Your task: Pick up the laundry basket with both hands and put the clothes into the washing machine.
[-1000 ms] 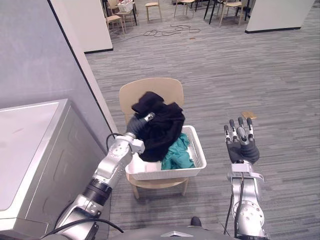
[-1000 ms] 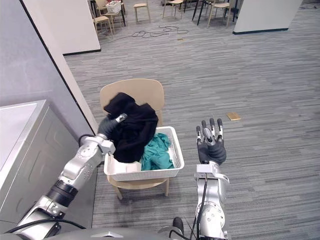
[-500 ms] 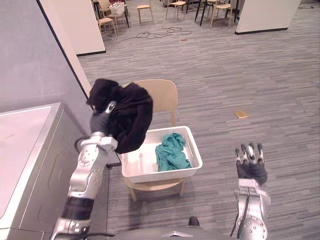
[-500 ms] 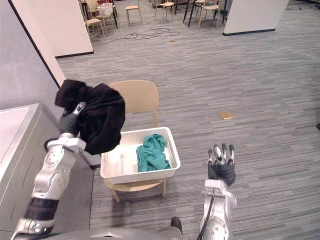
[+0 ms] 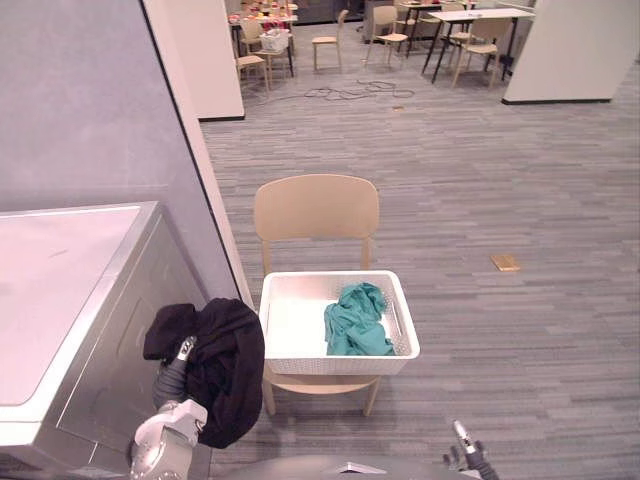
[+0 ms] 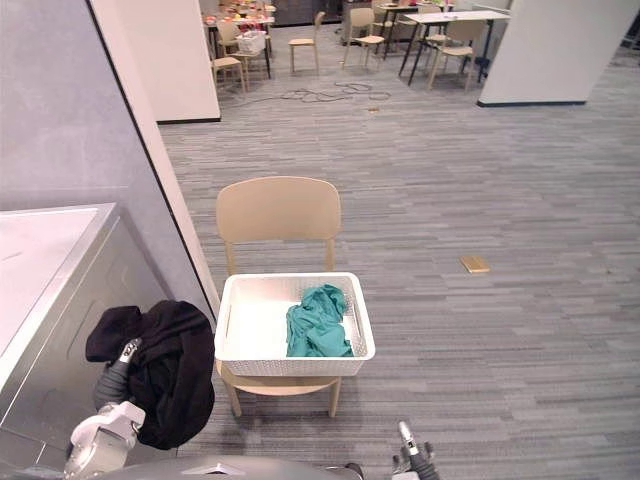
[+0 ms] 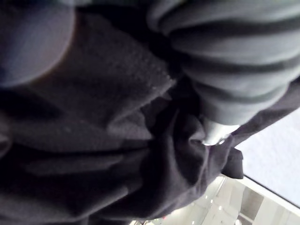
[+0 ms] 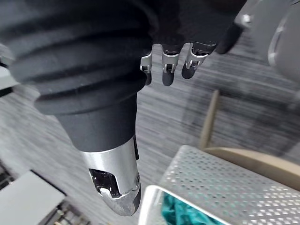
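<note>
- Black fabric is bunched round our left hand (image 5: pixel 174 370). Its fingers are closed into one black garment (image 5: pixel 225 365), and the rest of the cloth hangs down past the wrist.
- Seen from the left wrist, the same dark cloth lies in thick folds pressed close against the hand.
- Our right hand (image 8: pixel 169 70) carries nothing. Its fingers are loose and nearly straight, with the thumb held apart. From the head we see several of its fingertips poking up at the lower edge, to the right.
- The black garment hangs between one washing machine (image 5: pixel 70 280) on our left and one white perforated laundry basket (image 5: pixel 340 362). It is just beside the basket's near left corner, but we cannot tell whether they touch.
- The laundry basket sits on the seat of one pale wooden chair (image 5: pixel 316 208), with neither hand on it.
- Inside it lies one teal garment (image 5: pixel 357 322), crumpled toward the right half, with the left half showing bare white bottom.
- We count two garments in all: one held and one in the basket.
- One small tan piece (image 5: pixel 505 262) lies on the grey floor (image 5: pixel 470 180), well to the right of the chair.
- Far back stand at least two tables and several more chairs, too small for us to count surely.
</note>
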You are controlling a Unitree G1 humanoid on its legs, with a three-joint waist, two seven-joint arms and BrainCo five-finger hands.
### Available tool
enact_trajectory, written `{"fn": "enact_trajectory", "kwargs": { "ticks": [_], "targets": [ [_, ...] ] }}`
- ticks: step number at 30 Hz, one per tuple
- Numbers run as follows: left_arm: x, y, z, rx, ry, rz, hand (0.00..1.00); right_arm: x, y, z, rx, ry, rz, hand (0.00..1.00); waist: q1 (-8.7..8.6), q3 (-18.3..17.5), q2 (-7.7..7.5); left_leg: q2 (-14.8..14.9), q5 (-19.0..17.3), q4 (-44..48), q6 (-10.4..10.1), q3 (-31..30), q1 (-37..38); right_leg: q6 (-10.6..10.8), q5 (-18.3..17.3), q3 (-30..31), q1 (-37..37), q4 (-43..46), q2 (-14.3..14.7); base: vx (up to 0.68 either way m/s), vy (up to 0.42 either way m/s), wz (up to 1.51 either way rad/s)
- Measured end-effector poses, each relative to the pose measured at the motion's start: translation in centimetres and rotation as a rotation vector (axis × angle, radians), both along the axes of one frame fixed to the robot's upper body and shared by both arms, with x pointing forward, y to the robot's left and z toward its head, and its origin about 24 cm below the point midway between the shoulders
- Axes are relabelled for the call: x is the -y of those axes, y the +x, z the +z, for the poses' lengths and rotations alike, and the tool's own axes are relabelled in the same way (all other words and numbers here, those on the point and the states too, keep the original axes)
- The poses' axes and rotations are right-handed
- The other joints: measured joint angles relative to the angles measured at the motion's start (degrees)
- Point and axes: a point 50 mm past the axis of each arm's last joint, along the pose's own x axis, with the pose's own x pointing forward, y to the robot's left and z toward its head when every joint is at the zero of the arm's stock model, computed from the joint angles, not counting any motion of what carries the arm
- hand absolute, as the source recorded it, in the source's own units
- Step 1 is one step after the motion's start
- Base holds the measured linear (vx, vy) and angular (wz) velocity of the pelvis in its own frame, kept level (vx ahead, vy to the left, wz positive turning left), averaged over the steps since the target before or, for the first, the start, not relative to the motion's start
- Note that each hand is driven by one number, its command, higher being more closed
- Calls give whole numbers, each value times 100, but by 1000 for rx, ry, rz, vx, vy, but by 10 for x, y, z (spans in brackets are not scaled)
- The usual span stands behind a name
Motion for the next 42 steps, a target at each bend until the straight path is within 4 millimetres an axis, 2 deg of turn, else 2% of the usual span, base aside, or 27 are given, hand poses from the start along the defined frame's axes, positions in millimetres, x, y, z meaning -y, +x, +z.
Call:
{"fn": "enact_trajectory", "kwargs": {
  "ticks": [4, 9, 13, 15, 20, 23, 25, 26, 27, 28, 29, 30, 31, 32, 34, 35, 36, 37, 38, 39, 40, 41, 42],
  "targets": [
    [12, -6, -10, -41, -70, 9, 100, -16, -16, -21, -139, 56, 56, 0, 81, -8, -15, 30, -22, 54, -14, -53, -24, 14, -75, -94, 9, 84, -2, -28, -14, 10],
    [30, -3, -25, -99, -110, -77, 100, -20, -29, -37, -245, 85, 68, 0, 73, -25, -83, 40, -5, 53, -41, -148, -27, -17, -61, -229, 96, 52, -4, -9, -9, 10],
    [41, 4, -30, -115, -116, -150, 100, -23, -26, -45, -336, 67, 118, 0, 95, -49, -146, 51, -1, 56, -66, -149, -24, -19, -64, -246, 136, 13, 4, 1, -5, 4],
    [40, 4, -30, -115, -114, -150, 100, -23, -23, -47, -342, 72, 125, 0, 81, -34, -151, 66, -13, 69, -75, -123, -20, 2, -99, -224, 89, 108, 4, 0, -1, -4],
    [36, 4, -30, -115, -102, -140, 100, -23, -13, -50, -361, 45, 198, 0, 129, 129, -249, 148, -33, 251, -108, -228, -102, -16, -570, -270, -156, 909, -12, -13, -27, 20],
    [39, 14, -26, -87, -97, -165, 100, -21, -1, -51, -350, 27, 230, 0, 161, 344, -313, 92, 66, 565, -184, -835, -870, -131, -1025, -807, -690, 1756, -244, -114, -110, 94],
    [45, 16, -26, -82, -104, -193, 100, -16, 13, -50, -345, -6, 272, 0, 207, 622, -336, 54, 166, 524, 1, -914, -1057, -126, -1286, -1075, -863, 2186, -456, -109, -98, 87],
    [47, 14, -26, -87, -106, -202, 100, -11, 17, -49, -338, -19, 275, 0, 205, 714, -253, 67, 170, 523, 198, -779, -1113, -175, -1332, -1130, -898, 2302, -524, -107, -118, 71],
    [50, 11, -28, -95, -113, -217, 100, -10, 23, -48, -328, -25, 278, 0, 202, 685, -310, 145, 115, 360, 700, -353, -1131, -179, -1353, -1221, -981, 2408, -660, -64, -120, 71],
    [52, 10, -28, -93, -117, -231, 100, -12, 27, -48, -320, -25, 281, 0, 208, 705, -336, 266, 5, 230, 866, 56, -1144, -240, -1304, -1394, -985, 2354, -805, -13, -73, 70],
    [53, 12, -27, -86, -113, -248, 100, -11, 31, -47, -311, -33, 287, 0, 210, 718, -301, 365, 32, 403, 788, 152, -1221, -258, -1295, -1517, -992, 2378, -876, 34, 7, 65],
    [58, 15, -25, -75, -119, -272, 100, -8, 36, -45, -306, -52, 301, 0, 221, 710, -205, 526, 63, 812, 733, 270, -1389, -265, -1295, -1673, -973, 2417, -907, 2, 26, 77],
    [70, 17, -23, -63, -140, -318, 100, -5, 38, -45, -320, -69, 300, 0, 199, 691, -152, 831, 56, 1601, 749, 463, -1444, -266, -1295, -1934, -796, 2543, -1022, -20, 10, 81],
    [74, 17, -23, -57, -149, -335, 100, -5, 35, -45, -329, -70, 292, 0, 163, 690, -154, 981, 40, 1907, 778, 561, -1410, -265, -1294, -2071, -666, 2587, -1090, -17, 54, 87],
    [86, 20, -18, -28, -173, -381, 100, -3, 22, -46, -348, -66, 255, 0, 88, 649, -185, 1519, 79, 2616, 884, 864, -1294, -253, -1288, -2378, -388, 2723, -1278, 3, 137, 76],
    [92, 24, -15, -7, -184, -400, 100, 0, 16, -46, -352, -63, 205, 0, 62, 574, -187, 1837, 223, 2866, 1027, 979, -1313, -178, -1244, -2443, -413, 2845, -1419, 18, 205, 65],
    [95, 29, -12, 7, -184, -416, 100, 2, 14, -46, -354, -61, 169, 0, 38, 566, -197, 1903, 181, 2863, 778, 939, -1330, -59, -1169, -2441, -450, 2905, -1537, 12, 415, 64],
    [89, 31, -14, 2, -163, -415, 100, -8, 8, -52, -381, 0, 115, 0, -12, 480, -314, 1488, -44, 2766, 512, 763, -1477, -6, -1118, -2325, -602, 2761, -1632, 4, 396, 55],
    [80, 31, -15, -4, -134, -408, 100, -22, 2, -57, -410, 56, 116, 0, -48, 366, -487, 1323, -98, 2662, 377, 452, -1649, 1, -1121, -2184, -703, 2624, -1498, -10, 344, 47],
    [76, 33, -15, -1, -119, -407, 100, -26, -1, -59, -423, 78, 103, 0, -64, 333, -543, 1258, -159, 2612, 174, 246, -1741, -13, -1086, -2100, -712, 2449, -1405, -17, 228, 36],
    [73, 33, -16, -7, -107, -410, 100, -24, 0, -60, -431, 79, 108, 0, -57, 341, -521, 1246, -359, 2559, -195, 3, -1823, 6, -886, -2100, -664, 2251, -1299, -24, 276, 31],
    [71, 33, -21, -29, -98, -414, 100, -22, -3, -61, -454, 84, 111, 0, -34, 368, -471, 1284, -636, 2489, -646, -83, -1852, 133, -684, -2145, -608, 2030, -1202, -63, 424, 23],
    [66, 29, -28, -69, -84, -417, 100, -23, -3, -62, -458, 94, 103, 0, 5, 372, -490, 1237, -745, 2468, -786, -61, -1885, 145, -446, -2152, -562, 1805, -1195, -83, 354, 11]
  ]
}}
